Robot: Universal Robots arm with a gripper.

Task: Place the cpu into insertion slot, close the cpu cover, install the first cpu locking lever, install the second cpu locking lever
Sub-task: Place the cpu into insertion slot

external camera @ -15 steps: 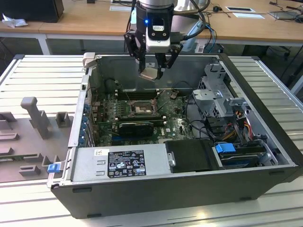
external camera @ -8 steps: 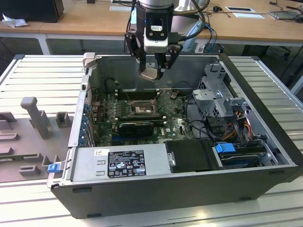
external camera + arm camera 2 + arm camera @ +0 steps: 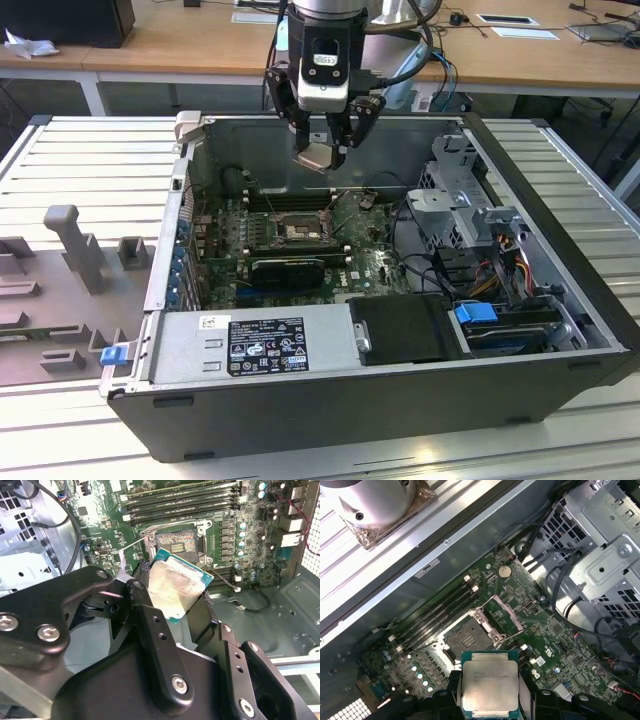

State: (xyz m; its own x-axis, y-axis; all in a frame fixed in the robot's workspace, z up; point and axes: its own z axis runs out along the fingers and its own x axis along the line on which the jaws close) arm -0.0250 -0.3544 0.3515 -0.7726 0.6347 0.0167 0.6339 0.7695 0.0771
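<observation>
Your claw (image 3: 172, 590) is clenched on the cpu (image 3: 318, 157), upper centre of the exterior view, above the case (image 3: 400, 400). Insertion slot (image 3: 300, 230) bare below, cpu cover (image 3: 514, 621) open. None of the four steps looks done.

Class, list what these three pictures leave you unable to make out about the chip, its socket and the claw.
- The cpu underside: turned away in both wrist views, too small in the exterior view.
- The green board under the claw: covered by the claw's black body in the second wrist view.
- The insertion slot contacts: too small in the exterior view.
</observation>
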